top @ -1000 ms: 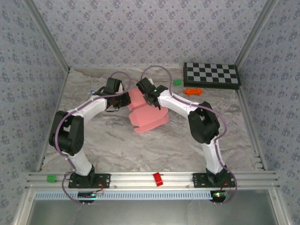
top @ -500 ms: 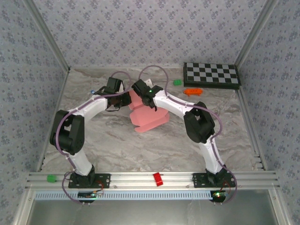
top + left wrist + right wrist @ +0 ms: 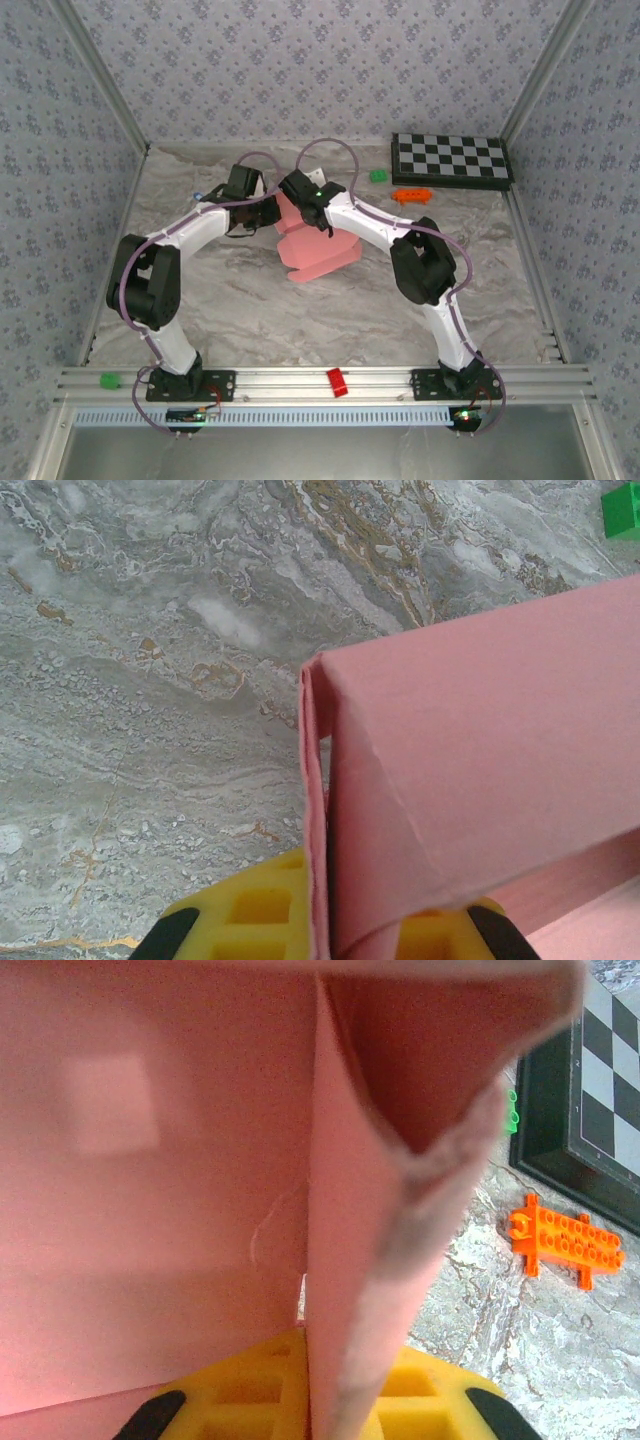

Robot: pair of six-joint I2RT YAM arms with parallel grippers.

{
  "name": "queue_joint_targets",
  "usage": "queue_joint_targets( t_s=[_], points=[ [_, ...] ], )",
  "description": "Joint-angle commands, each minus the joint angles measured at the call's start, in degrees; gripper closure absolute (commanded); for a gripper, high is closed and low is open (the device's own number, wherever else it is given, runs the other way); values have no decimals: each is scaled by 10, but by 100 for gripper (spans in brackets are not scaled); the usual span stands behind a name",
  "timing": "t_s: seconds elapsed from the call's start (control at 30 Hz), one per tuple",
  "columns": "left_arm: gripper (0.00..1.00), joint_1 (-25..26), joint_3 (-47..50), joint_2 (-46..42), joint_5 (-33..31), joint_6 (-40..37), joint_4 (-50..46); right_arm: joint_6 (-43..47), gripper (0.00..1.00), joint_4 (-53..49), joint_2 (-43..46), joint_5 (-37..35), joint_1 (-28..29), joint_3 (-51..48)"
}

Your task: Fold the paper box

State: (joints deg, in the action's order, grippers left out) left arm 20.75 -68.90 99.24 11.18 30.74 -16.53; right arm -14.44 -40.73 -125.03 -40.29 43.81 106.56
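Note:
The pink paper box (image 3: 322,255) lies partly folded in the middle of the table, with one wall raised at its far end. My left gripper (image 3: 270,212) is at that end's left side, and in the left wrist view it (image 3: 325,925) is shut on a doubled pink wall of the box (image 3: 480,740), one yellow pad (image 3: 250,910) on each side. My right gripper (image 3: 310,210) comes in from the right. In the right wrist view it (image 3: 325,1390) is shut on an upright flap of the box (image 3: 150,1160) between its yellow pads (image 3: 250,1390).
A checkerboard (image 3: 450,160) sits at the back right, with an orange toy (image 3: 412,196) just in front of it and a green block (image 3: 379,175) just to its left. A red block (image 3: 337,382) and a green block (image 3: 108,380) rest on the front rail.
My right gripper has turned a little and its jaws have narrowed onto the flap. The left gripper has held still.

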Motion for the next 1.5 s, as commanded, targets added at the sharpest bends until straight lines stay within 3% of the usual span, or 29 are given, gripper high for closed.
queue_joint_targets(
  t_s=[0.0, 0.53, 1.23, 1.47],
  points=[
    [100, -9, -20, 2, -20, 5, -24, 0, 88, -55, -20, -48, -19, 7],
    [100, -9, -21, 3, -20, 5, -26, 14, 80, -7, 32, 42, -19, -18],
    [100, -9, -25, 12, -14, 8, -24, 38, 57, 36, 62, 160, -18, -22],
    [100, -9, -22, 13, -15, 18, -21, 25, 48, 24, 76, 142, -18, -23]
  ],
)
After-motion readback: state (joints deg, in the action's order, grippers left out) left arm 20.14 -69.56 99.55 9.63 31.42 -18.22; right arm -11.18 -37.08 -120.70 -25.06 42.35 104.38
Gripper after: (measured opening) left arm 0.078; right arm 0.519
